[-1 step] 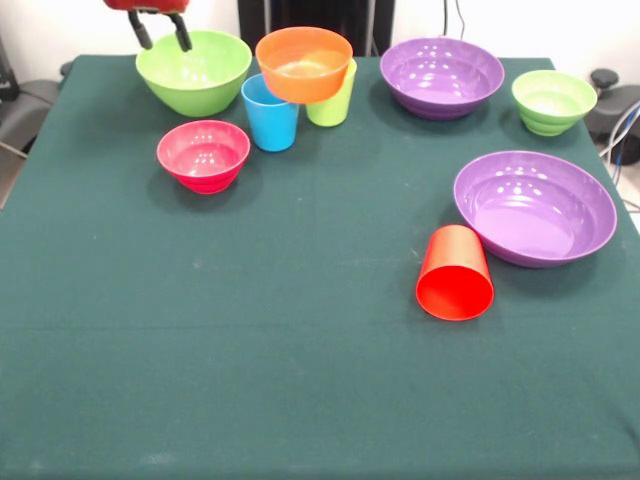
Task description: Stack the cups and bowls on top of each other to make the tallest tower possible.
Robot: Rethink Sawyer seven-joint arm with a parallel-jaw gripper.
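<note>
My gripper (162, 32) hangs open at the top left, above the far rim of the large lime green bowl (195, 72), holding nothing. The orange bowl (304, 63) sits raised off the cloth, over the sky blue cup (270, 115) and the lime green cup (335, 100); what bears it is hidden. The pink bowl (203, 155) stands in front of the large green one. A purple bowl (442, 76) and the small green bowl (553, 101) are at the back right. A second purple bowl (535, 206) is nearer, with the red cup (455, 272) on its side beside it. No tall tower shows.
A dark green cloth covers the table (250, 380). Its near half holds nothing but the toppled red cup. Dark equipment and cables show past the table's left and right edges.
</note>
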